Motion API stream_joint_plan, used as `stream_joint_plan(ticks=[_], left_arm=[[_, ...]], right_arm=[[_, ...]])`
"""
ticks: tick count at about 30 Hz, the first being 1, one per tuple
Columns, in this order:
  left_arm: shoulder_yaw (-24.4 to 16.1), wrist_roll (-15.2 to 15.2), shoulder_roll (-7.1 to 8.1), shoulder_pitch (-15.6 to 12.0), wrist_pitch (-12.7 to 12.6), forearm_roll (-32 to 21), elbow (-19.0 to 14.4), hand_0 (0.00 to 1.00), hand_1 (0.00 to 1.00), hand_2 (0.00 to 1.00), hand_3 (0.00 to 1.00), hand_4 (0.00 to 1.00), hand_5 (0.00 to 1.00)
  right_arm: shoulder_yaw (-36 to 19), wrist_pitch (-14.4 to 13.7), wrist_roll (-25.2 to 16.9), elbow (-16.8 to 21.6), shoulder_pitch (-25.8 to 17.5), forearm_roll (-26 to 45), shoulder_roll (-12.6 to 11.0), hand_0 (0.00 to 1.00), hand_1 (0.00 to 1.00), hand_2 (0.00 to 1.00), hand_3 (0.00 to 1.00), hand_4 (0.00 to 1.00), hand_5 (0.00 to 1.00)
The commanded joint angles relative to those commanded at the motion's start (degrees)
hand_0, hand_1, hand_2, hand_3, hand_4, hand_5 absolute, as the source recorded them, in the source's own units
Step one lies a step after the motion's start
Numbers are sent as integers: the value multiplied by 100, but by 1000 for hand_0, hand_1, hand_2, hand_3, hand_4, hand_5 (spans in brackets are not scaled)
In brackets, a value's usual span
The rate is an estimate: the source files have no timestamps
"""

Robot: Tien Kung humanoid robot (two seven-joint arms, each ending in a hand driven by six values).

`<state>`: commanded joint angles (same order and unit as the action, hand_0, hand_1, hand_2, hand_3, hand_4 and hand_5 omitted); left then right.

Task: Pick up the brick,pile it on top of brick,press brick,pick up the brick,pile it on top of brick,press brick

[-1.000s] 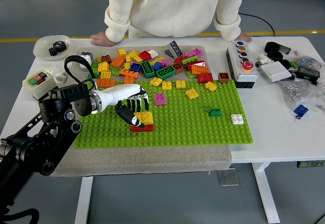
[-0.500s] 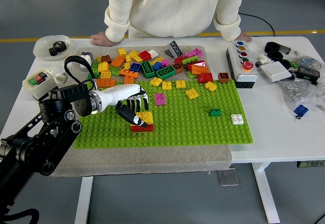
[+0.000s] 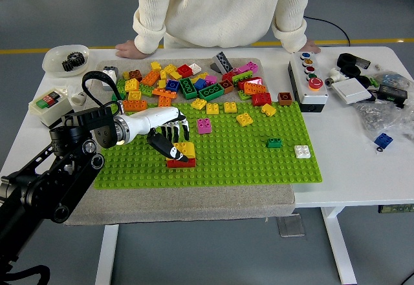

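Gears (image 3: 74,59) — black, heaped — fill the white bowl (image 3: 53,57) at the desk's (image 3: 362,162) far left. Yellow brick (image 3: 184,149) sits stacked on a red brick (image 3: 183,163) on the green baseplate (image 3: 259,159) — the left hand (image 3: 167,137) rests curled fingers against it.

Single head view — high, facing forward-down over table (image 3: 362,168).

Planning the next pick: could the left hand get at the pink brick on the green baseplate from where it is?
Probably yes. The pink brick stands alone on the baseplate, just right of the left hand, with bare studs around it and nothing between them. The hand is at the yellow-on-red stack.
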<state>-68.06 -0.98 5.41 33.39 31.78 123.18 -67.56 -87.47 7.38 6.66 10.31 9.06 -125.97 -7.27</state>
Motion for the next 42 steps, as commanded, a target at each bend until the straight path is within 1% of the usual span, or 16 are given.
stream_joint_plan(ticks=[26,36,42], left_arm=[[-45,85,2,32,-54,13,0,384,405,408,488,998,313],[-72,99,7,44,-51,-7,-26,412,420,416,489,998,311],[-121,106,24,42,-31,-44,-120,431,437,433,495,998,312]], right_arm=[[12,9,-3,0,3,42,-4,740,652,718,582,802,339],[5,11,-4,0,7,53,-1,741,652,717,582,802,339],[5,9,-7,0,12,67,2,740,652,717,582,802,339]])
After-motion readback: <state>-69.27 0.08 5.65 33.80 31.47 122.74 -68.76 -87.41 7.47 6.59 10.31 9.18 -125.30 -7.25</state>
